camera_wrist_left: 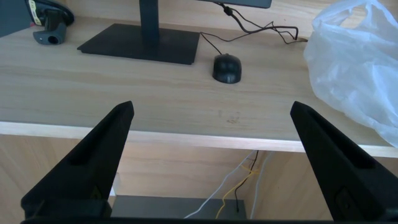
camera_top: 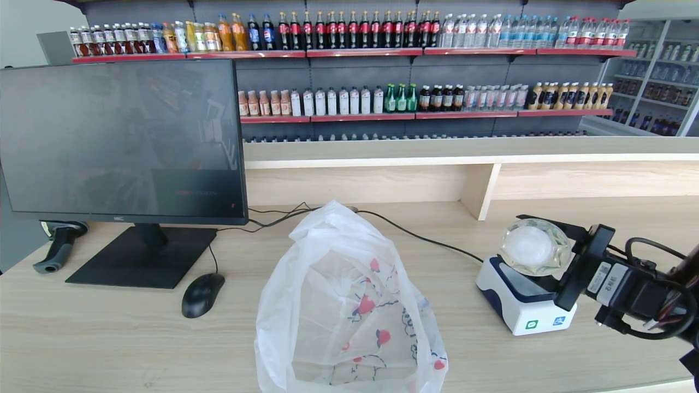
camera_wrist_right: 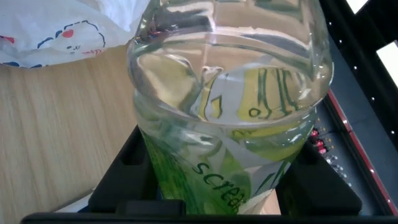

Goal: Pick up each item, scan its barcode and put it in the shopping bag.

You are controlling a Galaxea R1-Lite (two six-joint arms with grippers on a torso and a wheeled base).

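Observation:
My right gripper [camera_top: 552, 255] is shut on a clear plastic bottle [camera_top: 535, 246] with a green label, holding it on its side just above the white and blue barcode scanner [camera_top: 519, 305] at the counter's right. Seen close in the right wrist view, the bottle [camera_wrist_right: 230, 124] sits between the black fingers [camera_wrist_right: 127, 165]. A white shopping bag [camera_top: 344, 305] with red and blue print stands open at the counter's front centre. My left gripper [camera_wrist_left: 211, 112] is open and holds nothing, at the counter's front edge, left of the bag [camera_wrist_left: 354, 68].
A monitor [camera_top: 120, 142] on a black stand takes up the counter's left, with a black mouse [camera_top: 202, 293] in front and a hand-held scanner [camera_top: 57, 245] beside it. Cables [camera_top: 415, 237] run behind the bag. A raised wooden ledge [camera_top: 469, 158] backs the counter.

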